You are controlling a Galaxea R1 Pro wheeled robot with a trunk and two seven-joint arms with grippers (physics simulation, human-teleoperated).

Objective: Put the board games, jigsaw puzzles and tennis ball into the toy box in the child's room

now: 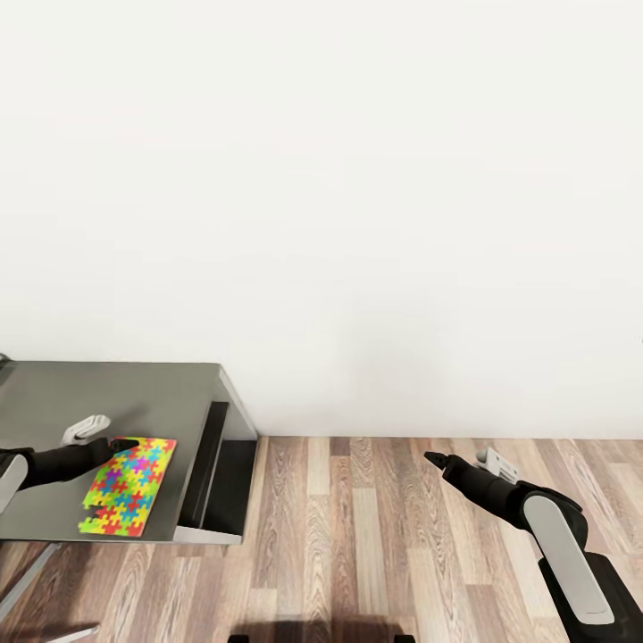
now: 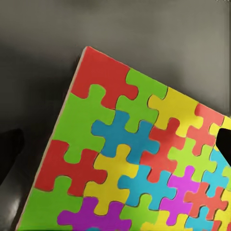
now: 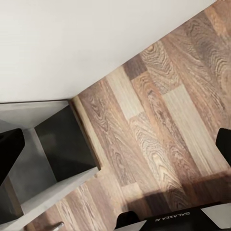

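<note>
Puzzle (image 1: pixel 129 487) lies flat on table (image 1: pixel 54 393), near its right end. Left gripper (image 1: pixel 125 442) at puzzle's far edge, jaws wide, puzzle beneath them. Right gripper (image 1: pixel 435 460) over floor (image 1: pixel 357 536), jaws wide, empty.

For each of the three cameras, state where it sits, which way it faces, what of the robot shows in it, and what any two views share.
Head view: on the robot's head, looking forward and down at the white wall, table, wood floor; left gripper at the jigsaw puzzle, right gripper over floor.
Left wrist view: by the left gripper, looking down on the jigsaw puzzle; dark fingertips at the edges.
Right wrist view: by the right gripper, facing the wood floor and wall; fingertips and base show.
Shared: head and left wrist views share the puzzle.
</note>
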